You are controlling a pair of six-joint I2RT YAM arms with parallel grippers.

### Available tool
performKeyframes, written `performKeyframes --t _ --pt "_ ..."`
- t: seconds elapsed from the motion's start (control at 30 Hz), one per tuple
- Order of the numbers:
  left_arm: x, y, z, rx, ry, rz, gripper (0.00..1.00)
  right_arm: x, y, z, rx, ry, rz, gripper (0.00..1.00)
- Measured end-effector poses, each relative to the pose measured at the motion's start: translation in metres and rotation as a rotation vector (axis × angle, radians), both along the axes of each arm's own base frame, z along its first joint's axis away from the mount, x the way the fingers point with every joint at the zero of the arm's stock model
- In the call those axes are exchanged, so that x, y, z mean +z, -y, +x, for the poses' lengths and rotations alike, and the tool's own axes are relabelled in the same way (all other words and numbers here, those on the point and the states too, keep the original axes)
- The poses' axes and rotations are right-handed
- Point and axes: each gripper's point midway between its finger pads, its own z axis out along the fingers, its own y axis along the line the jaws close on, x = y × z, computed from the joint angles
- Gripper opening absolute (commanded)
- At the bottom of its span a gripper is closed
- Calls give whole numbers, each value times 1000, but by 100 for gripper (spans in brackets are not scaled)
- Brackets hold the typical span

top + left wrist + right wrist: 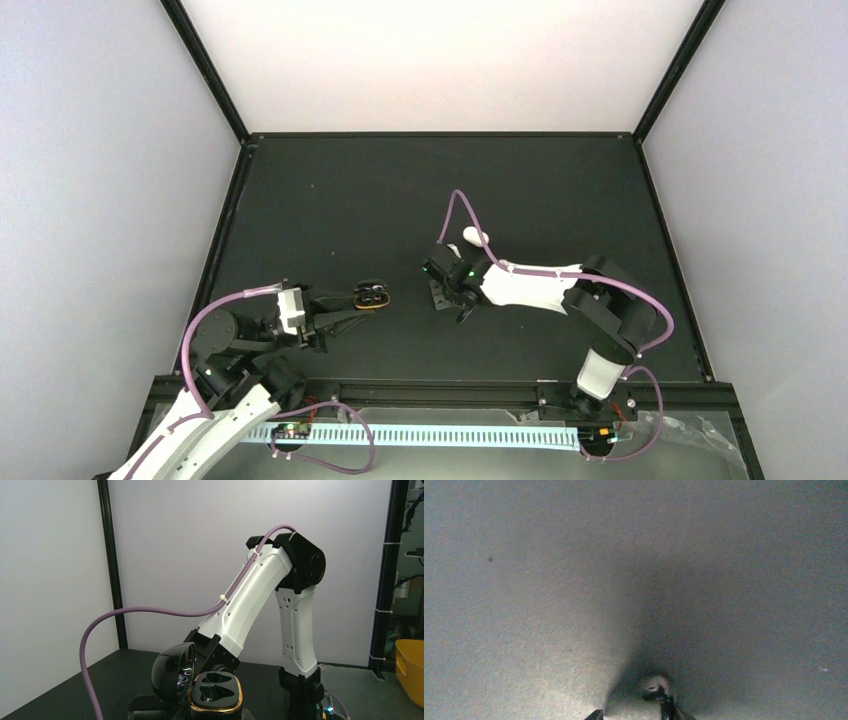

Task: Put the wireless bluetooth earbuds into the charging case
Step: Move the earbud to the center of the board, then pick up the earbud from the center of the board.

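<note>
The charging case point(216, 692) is black with a gold rim, not white. Its domed lid point(172, 672) stands open to the left, and both sockets look empty. My left gripper point(362, 303) is shut on the case from below, left of the table's middle; its fingers are mostly hidden in the left wrist view. One earbud point(655, 685), dark with a pale tip, lies on the mat. My right gripper point(634, 714) hangs low over it with its jaws apart, and the right fingertip point(669, 709) is against the bud. No other earbud shows.
The right arm point(260, 595) stands to the right of the case. Black frame posts point(205, 65) and white walls ring the dark mat. A yellow bin point(410, 670) sits beyond the right edge. A white rounded piece point(472, 237) shows by the right wrist.
</note>
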Motion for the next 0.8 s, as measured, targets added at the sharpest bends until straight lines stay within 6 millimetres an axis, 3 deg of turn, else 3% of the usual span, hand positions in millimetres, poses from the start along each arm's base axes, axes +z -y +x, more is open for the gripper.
performKeyframes --t 0.43,0.63,0.8 --pt "-2 1 1 0 -3 3 2 -2 -1 -8 15 -44 6 32" --pt "-2 1 1 0 -4 4 2 -4 14 3 -31 -51 -32 29" --pt "-3 3 2 -3 -10 10 2 -4 15 9 -31 -42 -51 29"
